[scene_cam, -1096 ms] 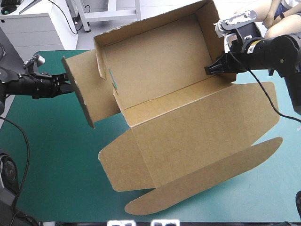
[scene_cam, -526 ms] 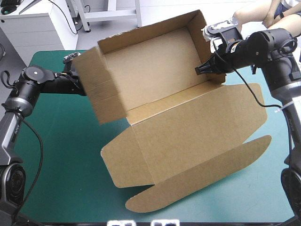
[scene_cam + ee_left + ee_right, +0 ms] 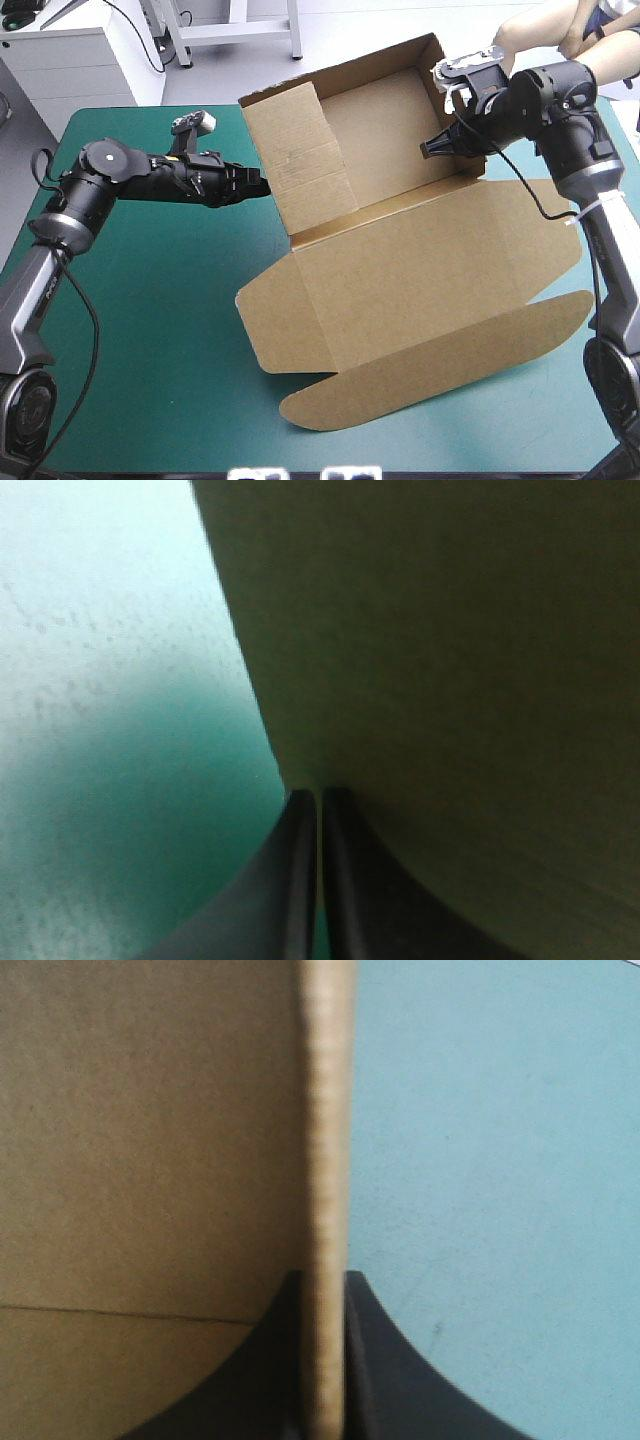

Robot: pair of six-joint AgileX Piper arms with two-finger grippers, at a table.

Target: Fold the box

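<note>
Left gripper (image 3: pixel 256 186) comes in from the left of the high view, its black fingers pinched together into one point that touches the outer face of the brown box's (image 3: pixel 400 270) left end flap (image 3: pixel 300 150), which stands upright and is turned in across the tray. That arm's own wrist view settles what the high view leaves vague: the two fingers (image 3: pixel 290 890) meet tip to tip, the board lies ahead of and beside them rather than between them, and teal-green cover (image 3: pixel 100 780) shows on their other side. At the upper right of the high view the right gripper (image 3: pixel 432 150) sits on the tray's right end wall (image 3: pixel 455 110). Whether it bites is plain only from its wrist view, where the pale corrugated edge (image 3: pixel 325 1160) of the wall runs straight up between the nearly closed fingers, brown board on one side and cover on the other. The box's walled tray stands in the upper middle of the high view, and its lid (image 3: pixel 450 250) lies flat on the cover toward the lower right.
</note>
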